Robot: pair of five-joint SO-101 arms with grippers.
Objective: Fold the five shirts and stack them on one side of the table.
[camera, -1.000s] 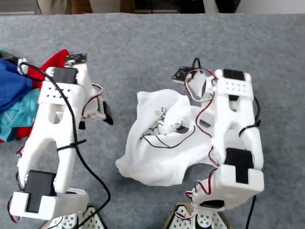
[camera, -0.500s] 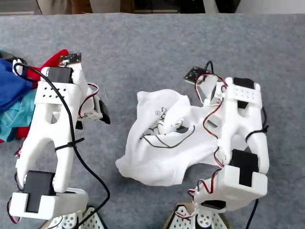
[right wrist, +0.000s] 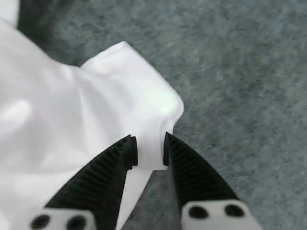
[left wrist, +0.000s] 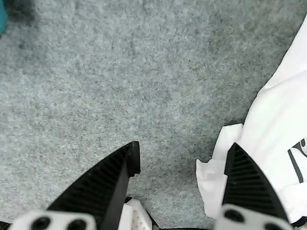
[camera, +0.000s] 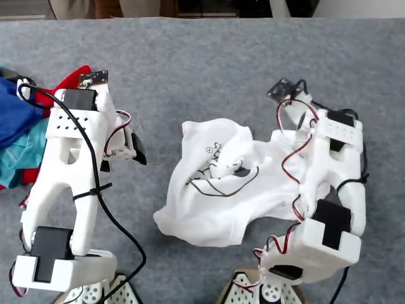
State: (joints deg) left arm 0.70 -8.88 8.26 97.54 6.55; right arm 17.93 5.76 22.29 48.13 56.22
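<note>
The white shirt (camera: 209, 202) lies crumpled near the middle of the counter (camera: 190, 69), a little toward the right arm. It is bunched rather than flat. Its long axis runs roughly across the counter from left to right, tilted so the left end sits nearer the arms' bases and the right end farther back. A black line drawing on the cloth faces up. I cannot tell which way the collar points among the folds.

The right tool (right wrist: 149, 146) is at the shirt's right end. Its fingers are pressed nearly together, and white cloth shows in the narrow slit between them, right at a hem. A rounded flap of the shirt (right wrist: 72, 120), perhaps a sleeve, lies on the grey surface just past the fingertips.

The left tool (left wrist: 182, 153) hangs over bare grey counter with its fingers spread wide and nothing between them. The shirt's left edge (left wrist: 278, 143) lies just beside one finger, not touching it as far as I can see. From above, this tool (camera: 136, 149) sits between the white shirt and the left edge of the counter.

At that left edge is a loose heap of coloured cloth. A blue piece (camera: 16, 117) lies over a teal piece (camera: 22, 155), and a red piece (camera: 73, 82) pokes out toward the far side behind the left arm.
</note>
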